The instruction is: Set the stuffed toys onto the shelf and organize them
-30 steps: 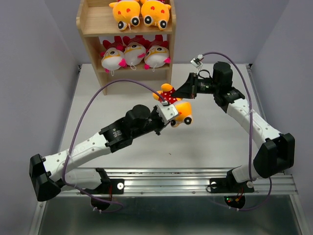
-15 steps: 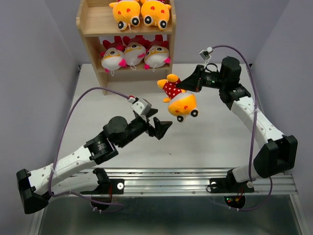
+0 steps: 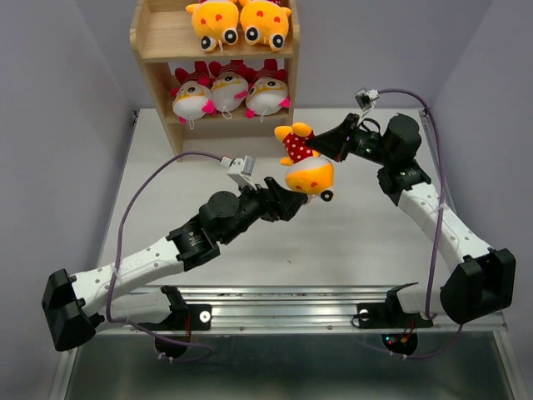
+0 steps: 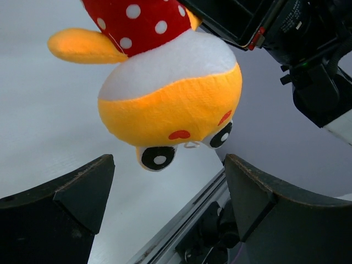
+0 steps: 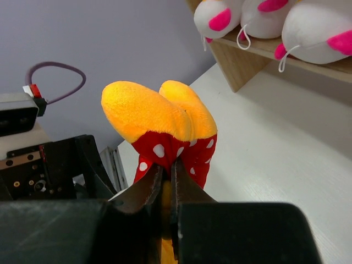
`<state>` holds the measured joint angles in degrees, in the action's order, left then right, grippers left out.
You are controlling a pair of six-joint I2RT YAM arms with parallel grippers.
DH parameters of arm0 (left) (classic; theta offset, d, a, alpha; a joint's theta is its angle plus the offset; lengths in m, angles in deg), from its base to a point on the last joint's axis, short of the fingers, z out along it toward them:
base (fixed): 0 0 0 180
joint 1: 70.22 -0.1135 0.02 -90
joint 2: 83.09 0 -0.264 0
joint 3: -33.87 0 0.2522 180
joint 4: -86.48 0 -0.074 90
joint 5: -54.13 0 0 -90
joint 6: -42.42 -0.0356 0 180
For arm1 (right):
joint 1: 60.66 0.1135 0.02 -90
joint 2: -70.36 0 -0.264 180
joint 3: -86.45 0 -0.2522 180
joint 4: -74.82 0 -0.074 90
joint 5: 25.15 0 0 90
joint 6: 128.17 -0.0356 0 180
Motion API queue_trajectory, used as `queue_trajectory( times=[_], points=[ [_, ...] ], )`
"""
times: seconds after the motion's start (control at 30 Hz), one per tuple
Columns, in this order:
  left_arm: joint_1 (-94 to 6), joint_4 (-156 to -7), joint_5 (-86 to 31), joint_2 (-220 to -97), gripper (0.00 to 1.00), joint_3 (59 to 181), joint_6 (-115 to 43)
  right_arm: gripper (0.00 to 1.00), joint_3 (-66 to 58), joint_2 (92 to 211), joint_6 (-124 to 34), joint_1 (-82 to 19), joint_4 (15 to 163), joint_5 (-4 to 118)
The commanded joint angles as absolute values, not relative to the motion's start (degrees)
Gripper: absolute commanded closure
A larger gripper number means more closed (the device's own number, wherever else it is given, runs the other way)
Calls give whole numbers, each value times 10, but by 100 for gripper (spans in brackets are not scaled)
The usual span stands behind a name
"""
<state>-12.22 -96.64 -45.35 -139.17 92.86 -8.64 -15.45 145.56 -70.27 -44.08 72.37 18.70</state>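
Right gripper (image 3: 321,148) pinches my orange toy (image 3: 308,173) by its dotted body, head hanging down — left gripper (image 3: 290,202) spread wide just under it.

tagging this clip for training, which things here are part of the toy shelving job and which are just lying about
Part of the job:
orange dotted toy, pinched by the right fingers
left fingers, open near its head
two orange toys on the top tier
three white-faced toys on the lower tier
wooden shelf

Just there:
purple cables
metal rail
table
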Motion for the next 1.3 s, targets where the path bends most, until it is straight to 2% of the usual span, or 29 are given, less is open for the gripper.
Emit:
queue_trajectory(
  times=[0.0, 0.3, 0.37, 0.4, 0.47, 0.5, 0.63, 0.7, 0.77, 0.83, 0.87, 0.97, 1.07, 1.27],
  points=[
    [-125, -1028, -461, -1421, 9, 975, -36, 99, -157, 1432, -717, -440, 657, 235],
    [-151, -1049, -450, -1494, 11, 1023, -48, 99, -190, 1415, -768, -440, 627, 229],
    [-160, -1047, -448, -1501, 25, 1026, -43, 99, -195, 1410, -768, -440, 627, 228],
    [-170, -1047, -448, -1502, 39, 1026, -40, 99, -196, 1409, -768, -440, 626, 227],
    [-181, -1043, -443, -1502, 53, 1025, -36, 99, -198, 1408, -770, -440, 624, 221],
    [-191, -1040, -442, -1502, 68, 1025, -34, 99, -198, 1408, -771, -440, 617, 220],
    [-211, -1036, -431, -1495, 88, 1030, -63, 99, -203, 1408, -776, -440, 605, 210],
    [-214, -1030, -426, -1483, 95, 1033, -110, 98, -201, 1407, -769, -440, 605, 206],
    [-214, -1012, -426, -1472, 100, 1040, -157, 78, -191, 1404, -743, -440, 612, 204],
    [-215, -992, -423, -1445, 100, 1051, -231, 57, -182, 1397, -718, -440, 624, 200],
    [-216, -973, -427, -1423, 100, 1054, -257, 40, -177, 1393, -690, -440, 626, 200],
    [-221, -931, -448, -1387, 100, 1069, -339, 17, -162, 1375, -626, -440, 633, 208],
    [-257, -894, -446, -1341, 100, 1100, -367, 6, -137, 1355, -563, -445, 655, 233],
    [-348, -800, -442, -1370, 100, 1225, -405, 2, -134, 1322, -501, -463, 706, 254]
  ],
)
